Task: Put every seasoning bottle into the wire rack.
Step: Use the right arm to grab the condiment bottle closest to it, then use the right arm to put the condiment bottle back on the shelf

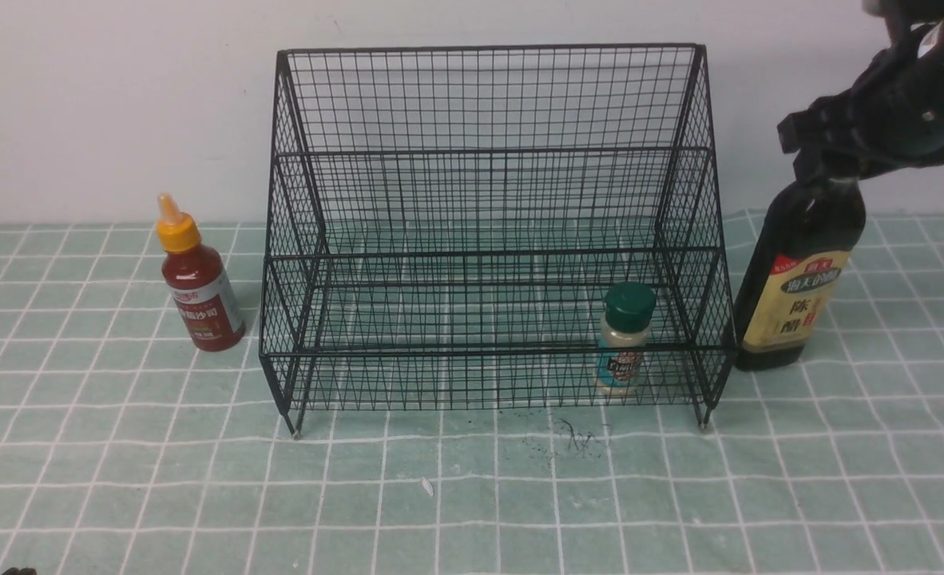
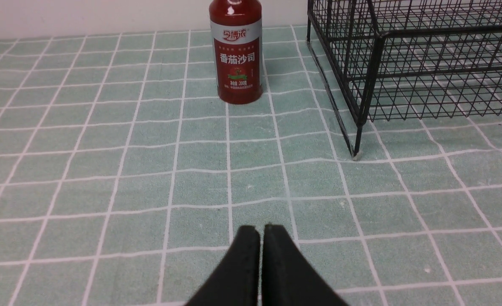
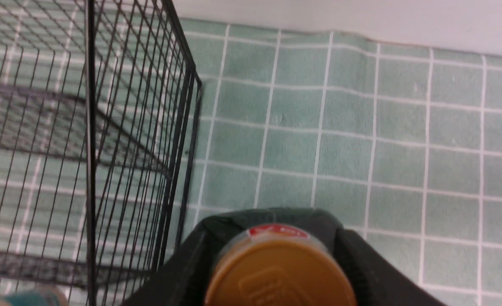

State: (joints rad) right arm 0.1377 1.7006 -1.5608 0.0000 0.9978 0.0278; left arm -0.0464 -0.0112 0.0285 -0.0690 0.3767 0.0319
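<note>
The black wire rack (image 1: 488, 152) stands mid-table; a tiny green-capped shaker (image 1: 625, 335) stands inside its lower tier, front right. A tall dark bottle (image 1: 799, 295) with a yellow label stands on the cloth just outside the rack's right side. My right gripper (image 1: 827, 172) covers its top; in the right wrist view the fingers (image 3: 191, 263) hug the tan cap (image 3: 278, 276) on both sides. The red squeeze bottle (image 1: 200, 295) with a yellow nozzle stands left of the rack. My left gripper (image 2: 260, 229) is shut and empty, low over the cloth, well short of the red bottle (image 2: 235, 55).
A green checked cloth (image 1: 120, 479) covers the table and a white wall (image 1: 105, 104) runs close behind the rack. Dark scribble marks (image 1: 572, 439) and a white fleck (image 1: 428, 485) lie on the cloth in front of the rack. The rack's front left foot (image 2: 355, 155) shows in the left wrist view.
</note>
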